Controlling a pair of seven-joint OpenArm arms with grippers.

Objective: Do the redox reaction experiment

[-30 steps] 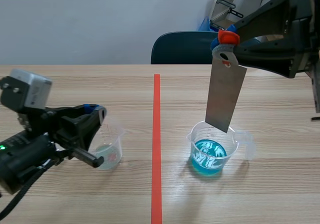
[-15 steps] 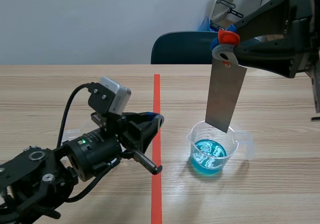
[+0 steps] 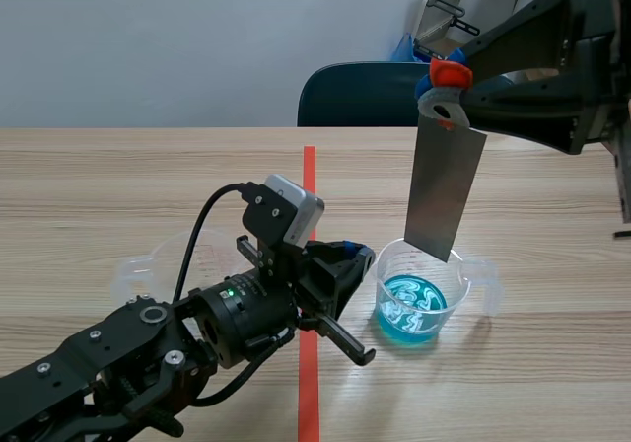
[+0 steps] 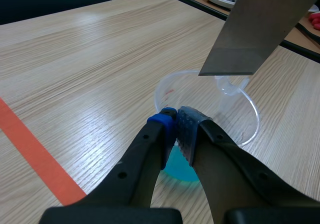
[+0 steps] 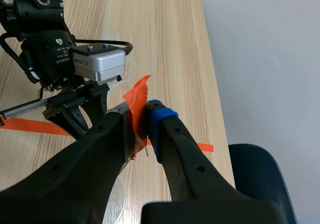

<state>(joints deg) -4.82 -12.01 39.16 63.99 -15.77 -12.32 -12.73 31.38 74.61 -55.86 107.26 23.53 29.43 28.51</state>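
metal plate (image 3: 446,190) above beaker (image 3: 390,274), left end effector (image 4: 177,124) beside it

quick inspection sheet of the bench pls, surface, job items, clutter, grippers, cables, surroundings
Surface: wooden table, orange-red tape line running down its middle.
Job's things: beaker of blue liquid past the line on the right arm's side; metal sheet hanging upright over it, clear of the liquid; empty beaker behind the left arm.
Clutter: nothing seen.
Grippers: left gripper shut, pads at the blue beaker's near rim; whether they pinch the wall cannot be told. right gripper shut on the sheet's orange-taped top.
Cables: black cable looping from the left wrist camera.
Surroundings: dark blue chair, grey wall.
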